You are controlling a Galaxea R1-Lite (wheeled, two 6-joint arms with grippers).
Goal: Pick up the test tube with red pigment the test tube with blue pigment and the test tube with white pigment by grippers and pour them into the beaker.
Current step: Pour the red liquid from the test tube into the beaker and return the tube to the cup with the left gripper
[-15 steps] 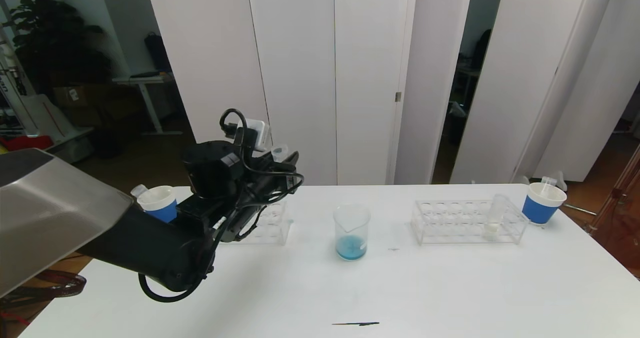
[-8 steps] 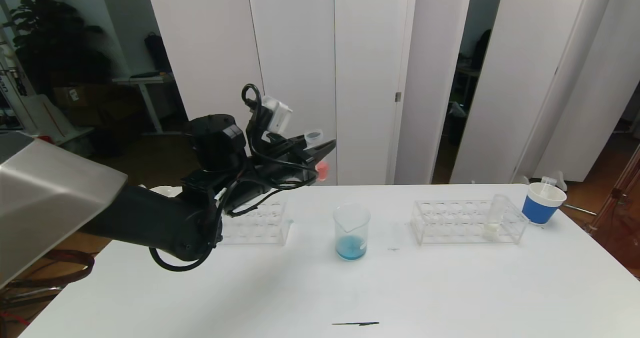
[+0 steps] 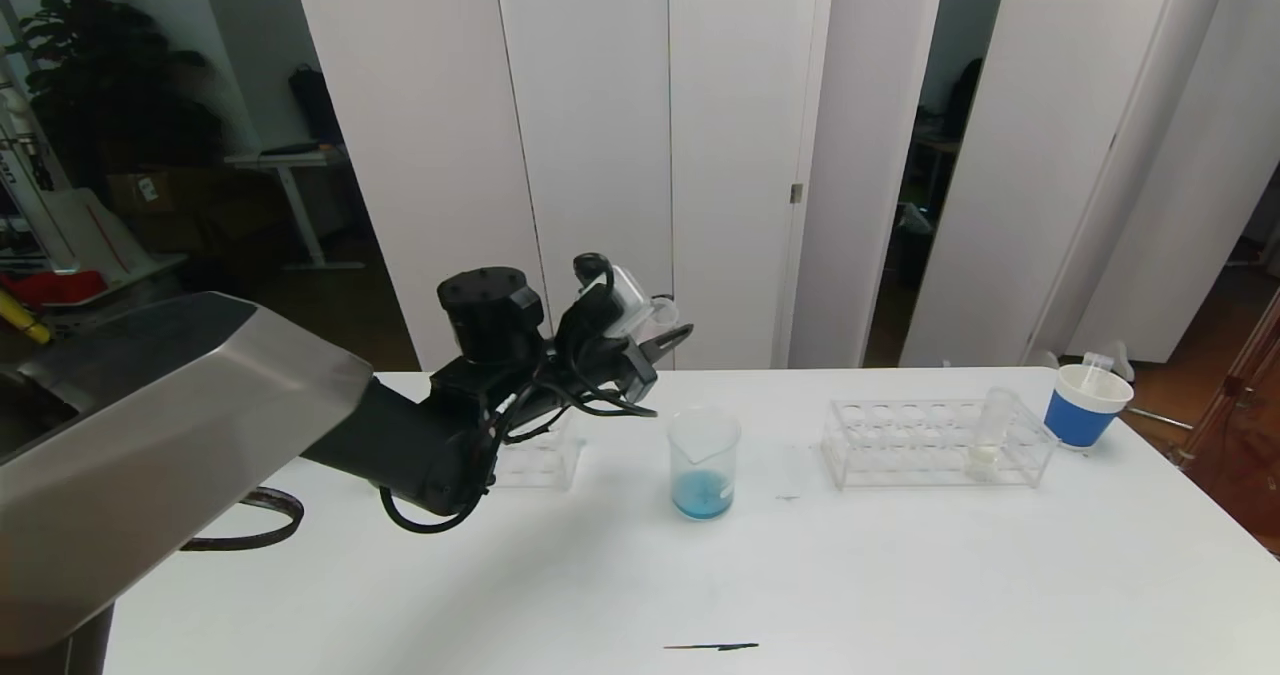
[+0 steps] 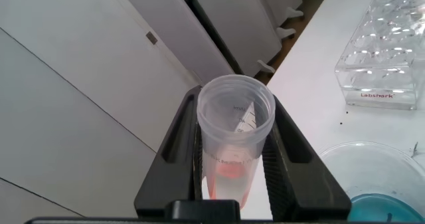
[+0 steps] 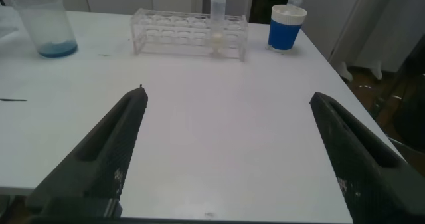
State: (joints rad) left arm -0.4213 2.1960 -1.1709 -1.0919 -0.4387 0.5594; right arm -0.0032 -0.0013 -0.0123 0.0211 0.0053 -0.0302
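Note:
My left gripper (image 3: 668, 339) is shut on the test tube with red pigment (image 3: 659, 308), held in the air up and to the left of the beaker (image 3: 704, 461). In the left wrist view the tube (image 4: 234, 141) sits between the black fingers (image 4: 178, 141), open mouth toward the camera, red liquid at its lower end. The beaker (image 4: 375, 177) holds blue liquid at its bottom. The test tube with white pigment (image 3: 988, 437) stands in the right rack (image 3: 905, 447); it also shows in the right wrist view (image 5: 217, 26). No tube with blue pigment is in view. My right gripper (image 5: 227, 95) is open and empty over the near table.
A second clear rack (image 3: 531, 460) stands on the table's left side, partly behind my left arm. A blue-banded paper cup (image 3: 1086, 406) stands at the far right near the table's edge. A thin dark mark (image 3: 712, 646) lies on the table's front.
My left gripper rose from the left rack with the red tube and swung right toward the beaker. The left paper cup is now hidden behind my arm.

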